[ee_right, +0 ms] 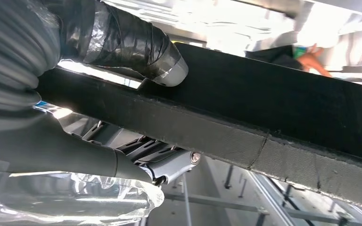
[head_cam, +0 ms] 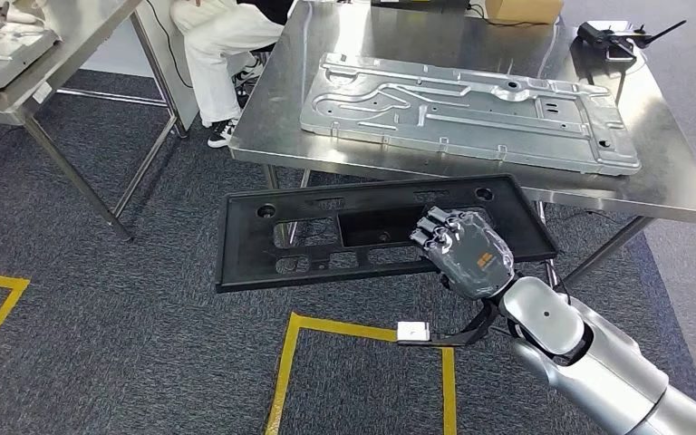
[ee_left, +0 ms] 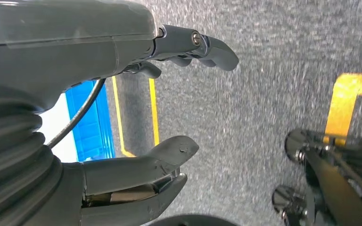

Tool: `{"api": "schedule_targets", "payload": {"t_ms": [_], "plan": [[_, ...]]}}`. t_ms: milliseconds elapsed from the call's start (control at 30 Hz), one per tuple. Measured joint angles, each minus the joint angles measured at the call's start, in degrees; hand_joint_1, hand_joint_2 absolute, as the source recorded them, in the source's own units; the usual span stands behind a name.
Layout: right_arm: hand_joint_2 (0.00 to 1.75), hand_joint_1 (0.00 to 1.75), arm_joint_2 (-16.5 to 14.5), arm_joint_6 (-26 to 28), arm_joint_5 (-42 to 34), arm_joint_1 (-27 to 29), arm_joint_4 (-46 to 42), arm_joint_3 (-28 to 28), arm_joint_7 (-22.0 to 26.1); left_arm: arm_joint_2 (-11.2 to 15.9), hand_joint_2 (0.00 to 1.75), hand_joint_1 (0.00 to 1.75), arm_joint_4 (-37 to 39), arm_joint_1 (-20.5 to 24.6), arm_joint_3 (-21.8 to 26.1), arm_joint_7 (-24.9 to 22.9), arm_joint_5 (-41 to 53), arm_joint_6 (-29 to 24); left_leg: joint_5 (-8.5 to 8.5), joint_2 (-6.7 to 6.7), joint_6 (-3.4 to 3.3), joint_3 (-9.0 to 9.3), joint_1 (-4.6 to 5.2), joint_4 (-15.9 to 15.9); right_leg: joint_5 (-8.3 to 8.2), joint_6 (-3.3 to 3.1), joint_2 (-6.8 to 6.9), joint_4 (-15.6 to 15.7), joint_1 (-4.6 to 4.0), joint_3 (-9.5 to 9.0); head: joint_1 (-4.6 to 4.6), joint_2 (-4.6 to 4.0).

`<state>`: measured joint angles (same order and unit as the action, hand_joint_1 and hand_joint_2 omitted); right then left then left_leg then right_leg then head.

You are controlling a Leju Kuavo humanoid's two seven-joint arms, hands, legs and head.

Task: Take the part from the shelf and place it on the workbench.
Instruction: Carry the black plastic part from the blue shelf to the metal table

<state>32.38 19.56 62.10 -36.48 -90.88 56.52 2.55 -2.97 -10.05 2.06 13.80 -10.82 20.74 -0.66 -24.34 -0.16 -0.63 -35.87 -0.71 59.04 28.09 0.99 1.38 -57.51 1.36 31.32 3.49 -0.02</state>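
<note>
A long flat black part with several cut-outs hangs level in the air just in front of the steel workbench. My right hand grips its near edge right of the middle, fingers curled over the top. Up close, the thumb lies on one face of the black part and the fingers clamp the other. My left hand hangs over grey carpet with its fingers apart and nothing in it.
A large silver stamped panel covers much of the workbench, with a cardboard box and a black device at its far edge. A seated person is behind its left corner. Another steel table stands far left. Yellow floor tape marks the carpet.
</note>
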Motion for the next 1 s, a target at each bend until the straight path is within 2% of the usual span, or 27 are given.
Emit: {"api": "schedule_targets", "payload": {"t_ms": [200,467,633,733,767,800,867,900,933,967,1000], "plan": [[1.75,1.75,3.3,1.0,0.5,2.2,-1.5,-2.9,-1.2,0.0,1.75,0.00,0.0,-0.1,0.5,0.1,-0.3,0.0,0.00,0.00,-0.13,0.00,0.09,0.1,-0.08,1.14,0.00,0.1,0.13,-0.02,0.01,-0.01],[1.75,1.75,7.0,1.4,1.5,5.7,-4.2,-6.4,-2.1,0.0,1.75,0.00,0.0,-0.1,1.3,0.2,-0.6,0.0,-0.05,0.02,-0.19,0.07,0.13,0.1,-0.08,1.32,0.00,0.1,-0.03,-0.05,0.01,0.00],[1.75,1.75,8.2,1.7,1.8,7.8,-5.4,-8.3,-2.5,0.0,1.75,0.00,0.0,-0.1,1.5,0.2,-0.8,-0.2,-0.37,0.02,-0.75,0.05,0.42,0.3,-0.05,1.84,0.02,0.2,0.38,-0.17,0.01,-0.01],[1.75,1.75,8.6,1.9,2.1,8.5,-6.1,-9.4,-2.5,0.0,1.75,0.00,0.0,-0.1,1.5,0.3,-0.8,-0.3,0.09,0.03,-1.57,0.91,0.24,-1.0,0.42,2.30,0.02,0.0,0.50,-0.36,0.00,-0.01],[1.75,1.75,8.8,1.9,2.1,8.6,-6.2,-9.7,-2.5,-0.1,1.75,0.00,0.0,-0.1,1.5,0.3,-0.8,-0.3,0.36,0.05,-1.92,1.39,0.11,-1.7,1.38,2.32,-0.17,-1.4,0.50,0.15,-0.02,0.00],[1.75,1.75,9.0,2.0,2.1,8.8,-6.3,-10.0,-2.5,-0.1,1.75,0.00,0.0,-0.1,1.5,0.3,-0.8,-0.3,0.57,0.07,-2.20,1.78,-0.02,-2.3,2.92,2.28,-0.43,-4.1,0.51,1.34,-0.04,0.00],[1.75,1.75,9.3,2.1,2.2,9.1,-6.4,-10.4,-2.5,-0.1,1.75,0.00,0.0,-0.1,1.5,0.3,-0.8,-0.3,0.52,0.05,-2.43,1.92,0.12,-2.4,6.33,2.20,-0.88,-11.8,0.43,5.33,-0.04,0.00],[1.75,1.75,9.3,2.1,2.2,9.4,-6.4,-10.4,-2.5,-0.1,1.75,0.00,0.0,-0.1,1.5,0.3,-0.8,-0.3,0.42,-0.04,-2.43,1.92,0.16,-2.4,7.04,2.23,-0.95,-14.6,0.44,7.00,-0.04,0.00],[1.75,1.75,9.4,2.1,2.3,9.7,-6.4,-10.4,-2.5,-0.1,1.75,0.00,0.0,-0.1,1.5,0.3,-0.8,-0.3,0.27,-0.15,-2.36,1.94,0.17,-2.2,6.59,2.26,-0.97,-15.5,0.48,7.76,-0.04,0.00],[1.75,1.75,9.4,2.1,2.3,10.0,-6.4,-10.5,-2.4,-0.1,1.75,0.00,0.0,0.0,1.5,0.3,-0.7,-0.3,0.11,-0.28,-2.19,1.96,0.15,-2.0,5.03,2.27,-0.97,-14.1,0.54,7.40,-0.04,0.00],[1.75,1.75,9.4,2.1,2.4,10.1,-6.4,-10.6,-2.3,-0.2,1.75,0.00,0.0,0.0,1.5,0.3,-0.7,-0.3,-0.14,-0.39,-1.94,1.99,0.10,-1.7,2.75,2.27,-0.97,-10.7,0.64,5.99,-0.04,0.00]]}}
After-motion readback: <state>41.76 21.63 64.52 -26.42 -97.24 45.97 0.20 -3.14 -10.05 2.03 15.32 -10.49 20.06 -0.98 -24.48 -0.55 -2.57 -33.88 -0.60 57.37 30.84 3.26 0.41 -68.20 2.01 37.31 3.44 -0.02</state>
